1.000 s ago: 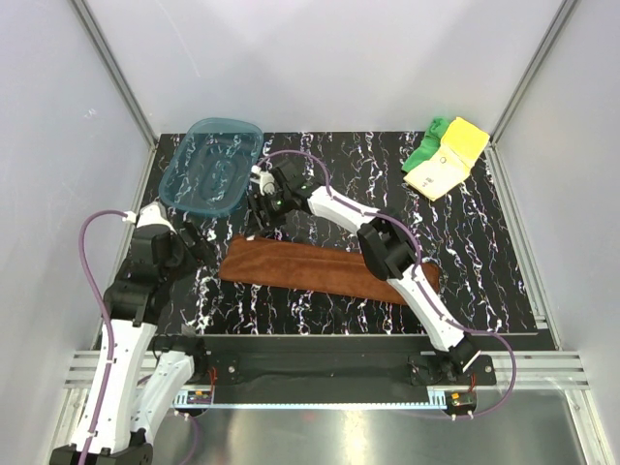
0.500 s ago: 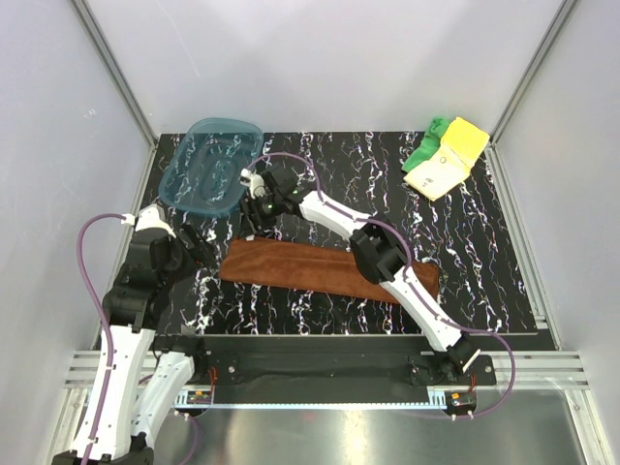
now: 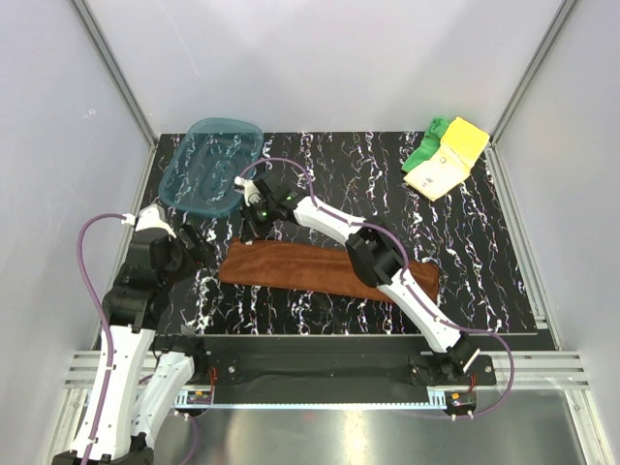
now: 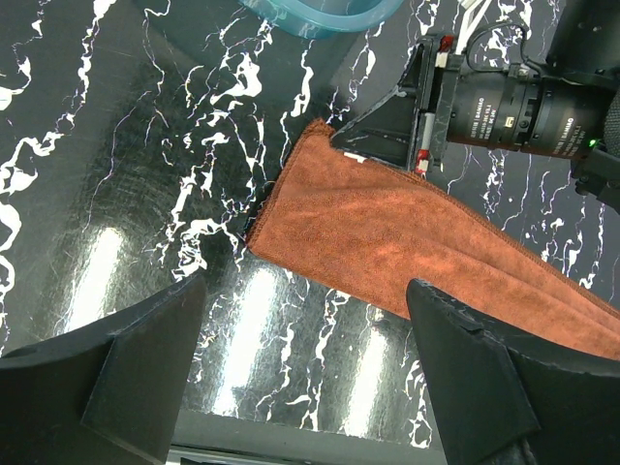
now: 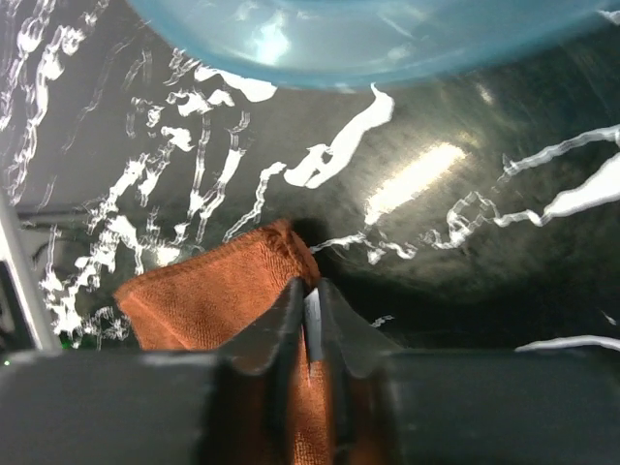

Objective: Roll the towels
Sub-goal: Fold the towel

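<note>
rust-brown towel (image 3: 291, 266) lies flat, long axis left-right; right gripper (image 5: 308, 295) pinches its far-left corner; left gripper (image 4: 300, 300) gapes.

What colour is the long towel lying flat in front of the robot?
The long towel is rust-brown, a bit orangey. It shows best in the left wrist view.

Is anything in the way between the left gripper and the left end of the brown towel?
Nothing visible. Only bare black marbled table lies between the open left gripper and the left edge of the rust-brown cloth towel. The right gripper is shut on that end's far corner.
</note>
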### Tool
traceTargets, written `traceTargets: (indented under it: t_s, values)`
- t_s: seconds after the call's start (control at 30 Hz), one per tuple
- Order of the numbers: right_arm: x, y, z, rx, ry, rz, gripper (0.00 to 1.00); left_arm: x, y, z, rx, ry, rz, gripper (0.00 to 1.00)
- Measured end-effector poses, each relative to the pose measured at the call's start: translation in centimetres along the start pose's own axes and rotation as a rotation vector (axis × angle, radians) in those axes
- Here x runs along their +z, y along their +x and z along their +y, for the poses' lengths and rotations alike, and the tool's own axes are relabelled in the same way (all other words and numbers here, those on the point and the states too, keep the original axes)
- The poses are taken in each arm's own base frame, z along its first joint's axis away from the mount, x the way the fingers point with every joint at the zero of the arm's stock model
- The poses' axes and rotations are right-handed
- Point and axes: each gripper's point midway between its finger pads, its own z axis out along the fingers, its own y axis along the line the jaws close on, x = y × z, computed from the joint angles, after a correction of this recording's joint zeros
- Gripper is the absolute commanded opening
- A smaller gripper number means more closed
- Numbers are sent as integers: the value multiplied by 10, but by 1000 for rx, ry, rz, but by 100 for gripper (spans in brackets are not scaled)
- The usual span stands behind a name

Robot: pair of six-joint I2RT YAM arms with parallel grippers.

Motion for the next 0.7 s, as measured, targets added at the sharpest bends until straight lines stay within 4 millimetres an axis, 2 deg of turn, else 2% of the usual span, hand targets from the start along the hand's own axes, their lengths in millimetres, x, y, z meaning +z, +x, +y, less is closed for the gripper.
traceTargets:
  t_s: [0.07, 0.33, 0.47, 0.6, 0.7]
  values:
    - [1, 2, -3, 9, 13, 5, 0, 0, 0, 0, 0, 1, 0, 90]
    - [2, 3, -5, 15, 20, -10, 0, 0, -2, -1, 2, 5, -10, 89]
    - [-6, 4, -10, 35, 48, -28, 0, 0, -3, -2, 2, 7, -12, 89]
    - [-24, 2, -33, 102, 82, -43, 0, 0, -3, -2, 1, 7, -12, 89]
    - [-51, -8, -72, 173, 149, -82, 0, -1, -3, -2, 1, 10, -17, 89]
